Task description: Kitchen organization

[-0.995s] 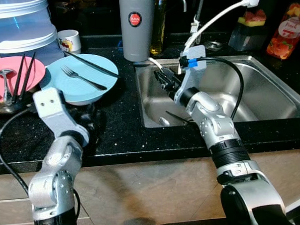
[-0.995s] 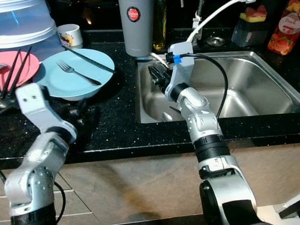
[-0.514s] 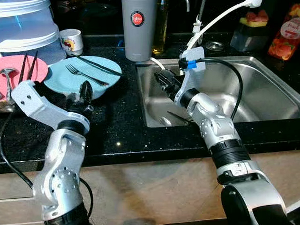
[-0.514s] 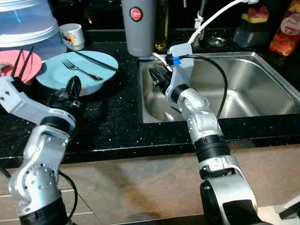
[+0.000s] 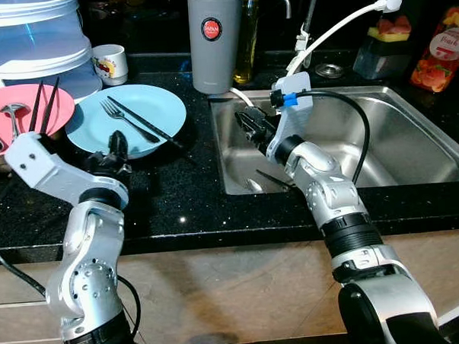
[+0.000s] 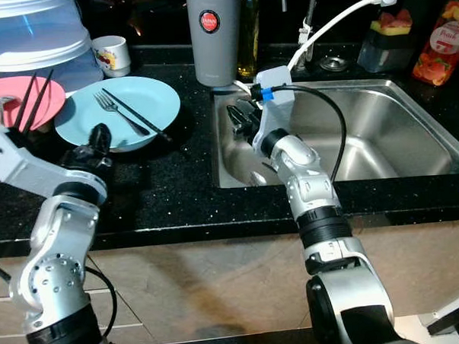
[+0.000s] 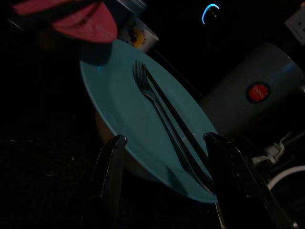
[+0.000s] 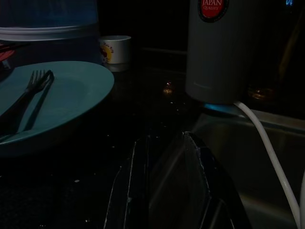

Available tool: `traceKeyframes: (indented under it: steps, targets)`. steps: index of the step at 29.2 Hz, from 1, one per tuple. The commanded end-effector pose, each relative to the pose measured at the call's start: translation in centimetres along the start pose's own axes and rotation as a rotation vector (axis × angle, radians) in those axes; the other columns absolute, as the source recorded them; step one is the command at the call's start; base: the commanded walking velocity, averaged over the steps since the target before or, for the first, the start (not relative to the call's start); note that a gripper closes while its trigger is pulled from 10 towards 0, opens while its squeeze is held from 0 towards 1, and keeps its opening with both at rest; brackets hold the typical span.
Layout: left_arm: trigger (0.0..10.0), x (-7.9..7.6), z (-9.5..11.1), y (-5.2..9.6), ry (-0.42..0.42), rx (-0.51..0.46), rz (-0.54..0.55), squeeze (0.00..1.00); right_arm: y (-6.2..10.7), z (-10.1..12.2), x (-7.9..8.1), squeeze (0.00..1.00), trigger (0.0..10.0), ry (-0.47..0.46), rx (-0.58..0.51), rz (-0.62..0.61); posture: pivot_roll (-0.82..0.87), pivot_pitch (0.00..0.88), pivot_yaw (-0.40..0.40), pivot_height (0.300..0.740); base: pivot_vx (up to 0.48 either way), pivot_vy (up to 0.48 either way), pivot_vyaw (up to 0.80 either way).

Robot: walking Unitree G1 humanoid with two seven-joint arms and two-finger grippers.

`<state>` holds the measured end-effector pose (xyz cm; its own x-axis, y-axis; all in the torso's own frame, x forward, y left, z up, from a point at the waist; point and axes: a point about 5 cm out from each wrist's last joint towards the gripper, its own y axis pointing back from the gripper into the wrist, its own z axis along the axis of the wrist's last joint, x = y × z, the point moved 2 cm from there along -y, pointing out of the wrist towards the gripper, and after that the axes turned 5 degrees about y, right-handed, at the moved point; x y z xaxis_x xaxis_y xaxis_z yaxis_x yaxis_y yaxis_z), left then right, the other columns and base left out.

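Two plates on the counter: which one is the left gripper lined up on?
The blue plate, holding a fork and a dark stick. The left gripper sits at its near rim, jaws open. The pink plate lies farther left.

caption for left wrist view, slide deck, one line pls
Open left hand backing away from blue plate carrying a fork and black chopstick.

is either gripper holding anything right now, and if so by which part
Nothing is held. The left gripper is open, facing the blue plate; the right gripper is shut and empty.
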<state>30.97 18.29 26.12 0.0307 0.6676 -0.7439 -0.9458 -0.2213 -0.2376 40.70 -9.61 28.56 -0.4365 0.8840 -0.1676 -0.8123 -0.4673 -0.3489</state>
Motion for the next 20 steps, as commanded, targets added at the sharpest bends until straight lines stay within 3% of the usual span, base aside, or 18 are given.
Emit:
traceKeyframes:
  steps: [1, 7, 12, 20]
  targets:
    - [10.0, -0.6, -0.4, 0.4, 0.055, 0.0, -0.005, 0.0, 0.0, -0.3, 0.1, 0.0, 10.0, 0.009, 0.007, 0.011, 0.08, 0.086, 0.0, 0.74, 0.0, 0.0, 0.0]
    - [10.0, -0.3, -0.9, 1.2, 0.039, 0.028, 0.036, 0.0, 0.0, -0.1, 0.1, 0.0, 10.0, 0.015, 0.004, 0.011, 0.08, 0.08, 0.0, 0.74, 0.0, 0.0, 0.0]
    - [10.0, 1.4, -1.2, 0.5, -0.013, 0.081, 0.105, 0.0, 0.0, -0.2, 0.2, 0.0, 10.0, 0.016, 0.003, 0.02, 0.08, 0.072, -0.004, 0.74, 0.0, 0.0, 0.0]
    - [10.0, 2.0, -1.2, -0.2, -0.048, 0.102, 0.14, 0.0, 0.0, -0.2, 0.3, 0.0, 10.0, 0.018, -0.001, 0.022, 0.08, 0.07, 0.0, 0.74, 0.0, 0.0, 0.0]
